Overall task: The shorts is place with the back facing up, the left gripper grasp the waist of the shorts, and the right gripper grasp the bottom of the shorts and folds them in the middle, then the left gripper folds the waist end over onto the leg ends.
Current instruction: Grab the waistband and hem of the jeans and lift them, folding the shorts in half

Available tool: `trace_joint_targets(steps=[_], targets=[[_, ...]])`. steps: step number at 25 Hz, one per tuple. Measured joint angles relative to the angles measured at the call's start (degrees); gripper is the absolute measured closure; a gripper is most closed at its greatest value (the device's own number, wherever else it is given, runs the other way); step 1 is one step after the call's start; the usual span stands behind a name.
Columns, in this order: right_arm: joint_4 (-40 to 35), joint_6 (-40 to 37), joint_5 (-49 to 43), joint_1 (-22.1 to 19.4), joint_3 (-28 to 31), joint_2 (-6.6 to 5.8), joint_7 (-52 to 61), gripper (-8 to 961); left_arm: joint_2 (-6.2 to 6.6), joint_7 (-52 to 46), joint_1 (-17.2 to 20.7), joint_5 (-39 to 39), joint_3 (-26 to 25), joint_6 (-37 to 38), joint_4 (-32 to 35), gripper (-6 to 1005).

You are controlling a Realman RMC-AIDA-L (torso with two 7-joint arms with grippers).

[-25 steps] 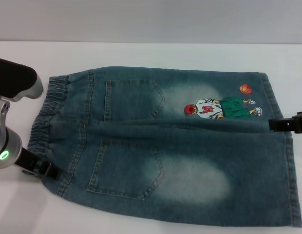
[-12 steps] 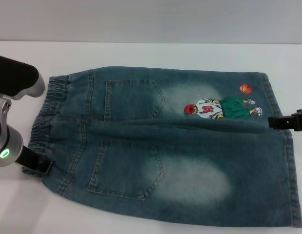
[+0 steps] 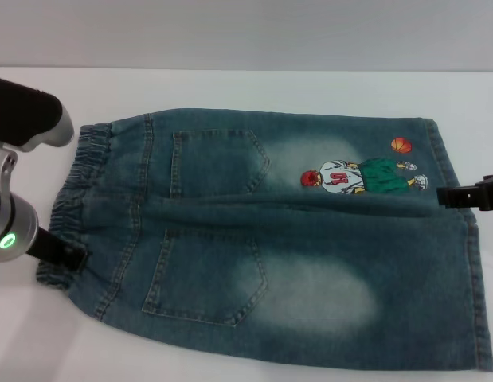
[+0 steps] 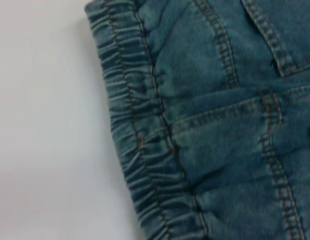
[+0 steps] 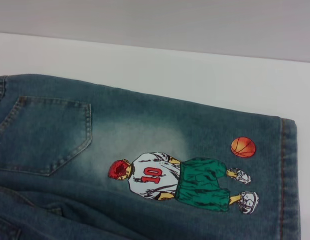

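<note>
The shorts (image 3: 270, 239) lie flat, back up, across the centre of the white desk (image 3: 230, 87). The left gripper (image 3: 67, 256) sits at the elastic waist, frame left; the right gripper (image 3: 457, 196) at the leg ends (image 3: 461, 239), frame right. Finger state: cannot tell for either.

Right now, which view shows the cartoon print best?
The right wrist view: the print is large in the frame, its number and ball clear. The head view shows it smaller on the shorts. The left wrist view shows the waistband and part of the seat, not the print.

White table (image 3: 230, 87) — denim shorts (image 3: 310, 263) flat on it
</note>
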Motion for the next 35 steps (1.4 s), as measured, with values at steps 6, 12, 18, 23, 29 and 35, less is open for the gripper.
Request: trace_joint_targets(steps=[6, 12, 18, 23, 29, 35], targets=[[0.08, -0.04, 0.00, 0.17, 0.00, -0.03, 0.00, 220, 0.09, -0.43, 0.16, 0.02, -0.62, -0.89, -1.76, 969], [0.39, -0.14, 0.00, 0.18, -0.01, -0.04, 0.00, 220, 0.27, -0.79, 0.84, 0.09, -1.19, -0.51, -1.17, 937], [0.46, -0.19, -0.01, 0.49, -0.07, -0.04, 0.00, 220, 0.28, -0.52, 0.34, 0.09, -0.94, -0.54, 1.04, 808], [0.61, -0.25, -0.21, 0.61, -0.28, -0.04, 0.00, 220, 0.34, -0.52, 0.40, 0.09, -1.12, -0.52, 0.92, 536], [0.62, -0.25, -0.25, 0.70, -0.22, -0.04, 0.00, 220, 0.37, -0.46, 0.07, 0.17, -1.23, -0.03, 1.25, 356], [0.62, -0.24, -0.23, 0.73, -0.10, -0.04, 0.00, 220, 0.36, -0.45, -0.05, 0.18, -1.32, 0.09, 1.96, 247]])
